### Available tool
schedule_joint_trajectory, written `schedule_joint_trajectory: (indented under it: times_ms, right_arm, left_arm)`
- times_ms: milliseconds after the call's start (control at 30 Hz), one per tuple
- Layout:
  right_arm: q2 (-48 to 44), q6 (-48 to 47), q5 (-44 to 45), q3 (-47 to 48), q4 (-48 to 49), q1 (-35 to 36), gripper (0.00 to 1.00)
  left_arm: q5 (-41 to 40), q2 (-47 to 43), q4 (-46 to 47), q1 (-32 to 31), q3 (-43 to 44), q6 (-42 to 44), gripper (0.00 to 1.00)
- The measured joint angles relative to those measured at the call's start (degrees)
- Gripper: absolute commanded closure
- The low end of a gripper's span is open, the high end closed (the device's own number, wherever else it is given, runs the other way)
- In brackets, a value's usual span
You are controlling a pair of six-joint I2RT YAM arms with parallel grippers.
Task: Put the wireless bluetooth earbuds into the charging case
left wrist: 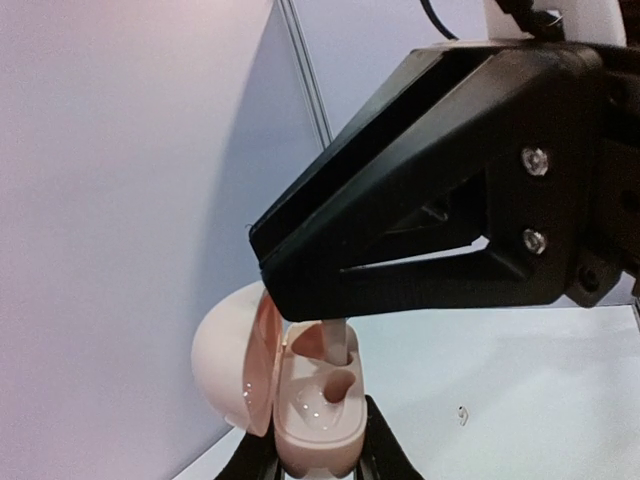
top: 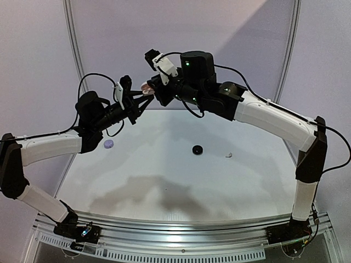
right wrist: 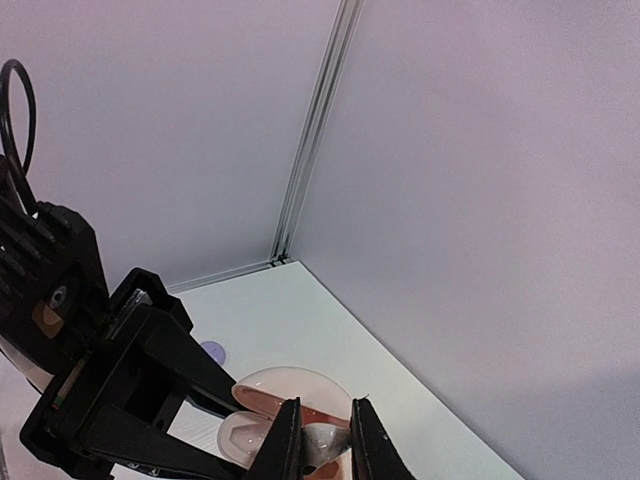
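An open pink charging case (left wrist: 315, 420) is held in the air, my left gripper (left wrist: 318, 458) shut on its base, with the lid (left wrist: 225, 360) swung left. My right gripper (right wrist: 327, 442) is shut on a pale grey earbud (right wrist: 325, 438), and its black fingers (left wrist: 420, 200) hang just above the case. The earbud's stem (left wrist: 337, 345) reaches down into the rear slot; the front slot (left wrist: 338, 384) is bare. From above, both grippers meet at the back centre: left gripper (top: 138, 98), right gripper (top: 154, 90), case (top: 146, 86). A white earbud (top: 228, 155) lies on the table.
A lavender round case (top: 108, 143) sits on the white table at the left, and it also shows in the right wrist view as a lavender disc (right wrist: 213, 351). A black round case (top: 197, 149) sits near the middle. Walls and a corner post (right wrist: 310, 150) stand close behind.
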Motion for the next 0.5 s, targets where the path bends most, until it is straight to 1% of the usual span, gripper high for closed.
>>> schedule_joint_trajectory:
  times_ms: [100,300,367,500]
  right_arm:
    - [0.7,-1.7,1.2,0.9,-0.3,0.5,0.97]
    - [1.7,-2.7,2.0,1.2,-0.3,0.6,0.90]
    - [1.9,-3.1,2.2,1.2,-0.4,0.6,0.85]
    - [1.9,-3.2,2.3,1.2,-0.5,0.6,0.72]
  left_arm:
    - [-0.2,0.0,-0.1,0.0,0.0,0.0,1.00]
    - [-0.5,0.0,-0.8,0.0,0.0,0.0,1.00]
    - [-0.6,0.0,-1.1,0.0,0.0,0.0,1.00]
    - [-0.6,0.0,-1.1,0.0,0.0,0.0,1.00]
